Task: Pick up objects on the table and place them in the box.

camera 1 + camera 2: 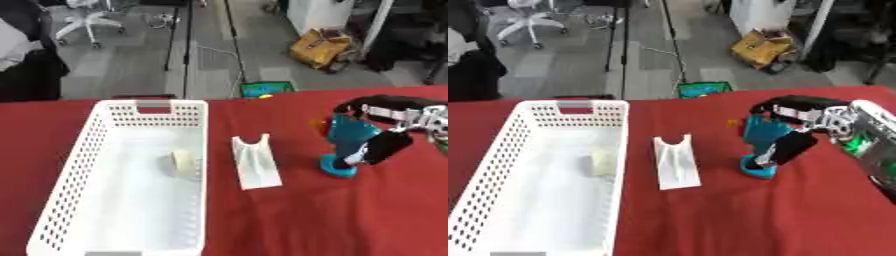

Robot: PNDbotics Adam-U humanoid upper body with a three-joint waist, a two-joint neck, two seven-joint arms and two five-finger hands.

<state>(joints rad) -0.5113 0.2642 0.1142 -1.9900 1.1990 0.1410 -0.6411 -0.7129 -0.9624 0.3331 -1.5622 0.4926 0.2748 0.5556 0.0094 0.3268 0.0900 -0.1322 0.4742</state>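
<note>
The teal piece (348, 144) stands on the red table (350, 220), right of the white bracket (255, 162) and well apart from the white basket (131, 130); your right hand (791, 146) has fingers and thumb open at its upper body. It looks like stiff, light plastic, top-heavy on a small foot, so hold mid-body and lift straight up

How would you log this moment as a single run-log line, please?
right hand: open at teal object, on table | left hand: not in view | white basket: holds pale roll | white holder: on red table
</note>
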